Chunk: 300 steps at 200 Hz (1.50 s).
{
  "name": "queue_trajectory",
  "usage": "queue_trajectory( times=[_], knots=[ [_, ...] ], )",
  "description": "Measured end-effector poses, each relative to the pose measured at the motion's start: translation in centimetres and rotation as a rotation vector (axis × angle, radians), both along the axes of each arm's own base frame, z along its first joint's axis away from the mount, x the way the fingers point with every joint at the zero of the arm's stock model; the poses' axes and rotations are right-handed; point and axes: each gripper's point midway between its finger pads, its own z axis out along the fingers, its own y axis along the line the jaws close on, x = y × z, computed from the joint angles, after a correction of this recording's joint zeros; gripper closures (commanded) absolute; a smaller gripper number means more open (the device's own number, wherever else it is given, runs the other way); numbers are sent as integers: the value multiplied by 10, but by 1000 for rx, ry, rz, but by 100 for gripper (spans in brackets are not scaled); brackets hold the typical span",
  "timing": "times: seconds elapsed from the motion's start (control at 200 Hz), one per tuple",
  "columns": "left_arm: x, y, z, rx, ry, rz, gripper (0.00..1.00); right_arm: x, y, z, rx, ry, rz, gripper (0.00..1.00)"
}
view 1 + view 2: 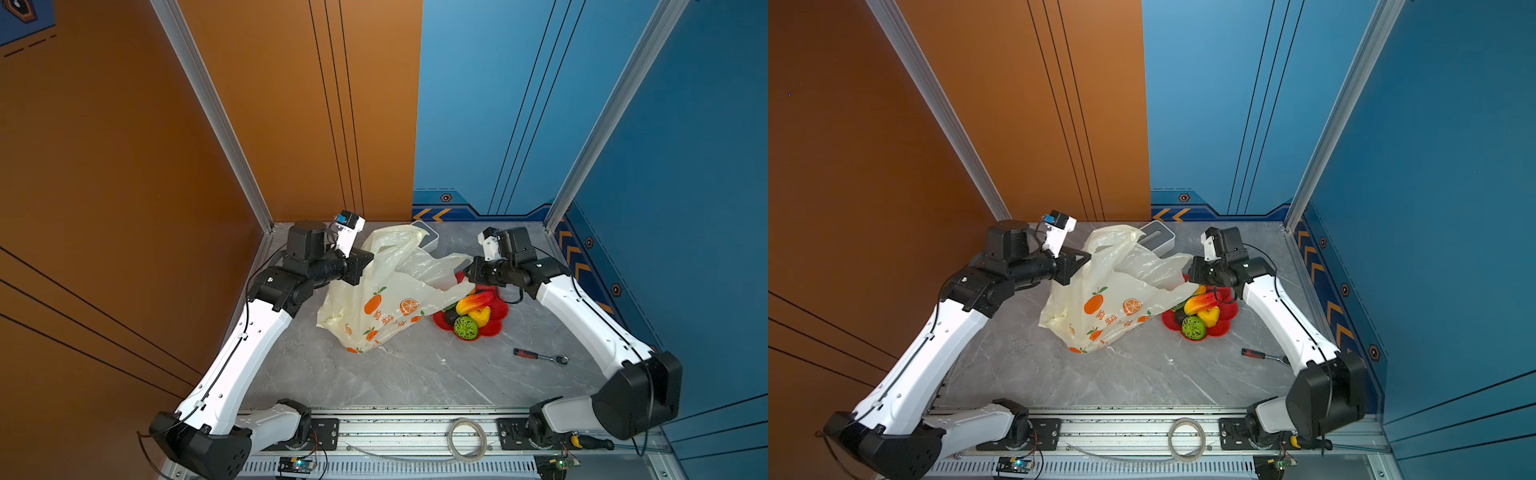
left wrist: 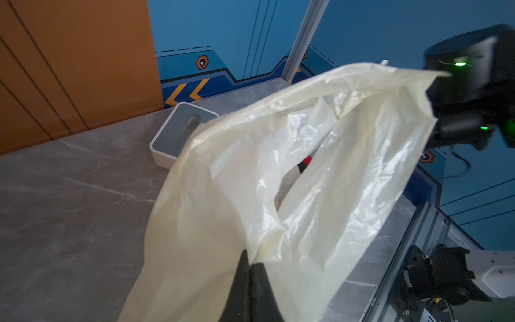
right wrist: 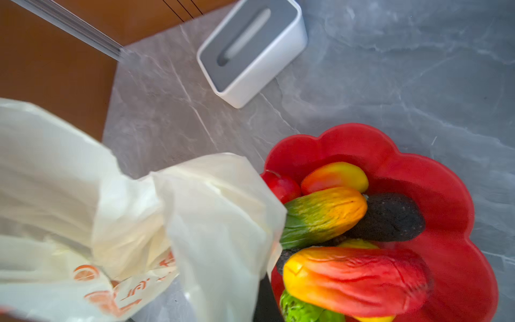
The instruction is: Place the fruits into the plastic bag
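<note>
A1: If visible, what are the pincers doing?
A2: Both pinching: left pincer (image 2: 250, 262) and right pincer (image 1: 468, 274) grip thin cream-yellow orange-printed plastic bag (image 1: 374, 291), mid-worktop (image 1: 415, 374). The glossy toy fruits (image 1: 473, 309) sit in red flower-shaped dish (image 1: 493, 329), right.

You are working on a grey marble-patterned tabletop (image 1: 415, 374). Near its middle, the lower end of the cream plastic bag (image 1: 374, 303) rests on the surface, while its upper part is lifted clear. Just beside the bag, on the right arm's side, sits a red flower-shaped dish (image 1: 493, 329). Toward the back edge stands a white-and-grey box (image 1: 431, 237), partly hidden behind the bag. A small red-handled tool (image 1: 540, 356) lies by itself, nearer the front than the dish and apart from it.
</note>
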Motion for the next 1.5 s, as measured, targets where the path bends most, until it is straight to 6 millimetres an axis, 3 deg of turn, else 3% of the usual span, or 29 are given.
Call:
queue_trajectory(
  times=[0.065, 0.165, 0.28, 0.385, 0.626, 0.761, 0.906, 0.921, 0.981, 1.076, 1.161, 1.302, 1.502],
  knots=[
    [7, 17, -4, -45, 7, 54, 83, -12, 5, 34, 29, -102, -2, 100],
    [13, 35, -9, -110, 27, 116, 65, -25, 8, 68, 60, -201, -12, 100],
    [14, 38, -10, -155, 49, 132, 39, -28, 9, 75, 63, -223, -34, 100],
    [5, 40, -6, -191, 71, 153, 26, -26, 8, 72, 48, -216, -59, 100],
    [-39, 59, 27, -370, 120, 270, 18, -30, 14, 71, 26, -223, -76, 100],
    [-47, 62, 50, -399, 153, 298, 17, -37, 27, 77, 20, -240, -48, 100],
    [-34, 54, 77, -339, 151, 294, 15, -48, 44, 90, 20, -277, -9, 100],
    [-33, 52, 77, -317, 153, 293, 10, -49, 45, 92, 21, -281, -5, 100],
    [-31, 35, 81, -249, 153, 258, 5, -54, 51, 96, 23, -291, 9, 100],
    [-23, -6, 76, -82, 167, 182, 1, -60, 58, 101, 18, -304, 26, 100],
    [-14, -28, 68, 63, 162, 159, 2, -66, 65, 104, 14, -313, 46, 100],
    [7, -29, 58, 264, 141, 218, 2, -76, 75, 111, 19, -327, 77, 100],
    [38, -8, 46, 449, 126, 327, 2, -89, 89, 122, 31, -352, 113, 100]
  ],
)
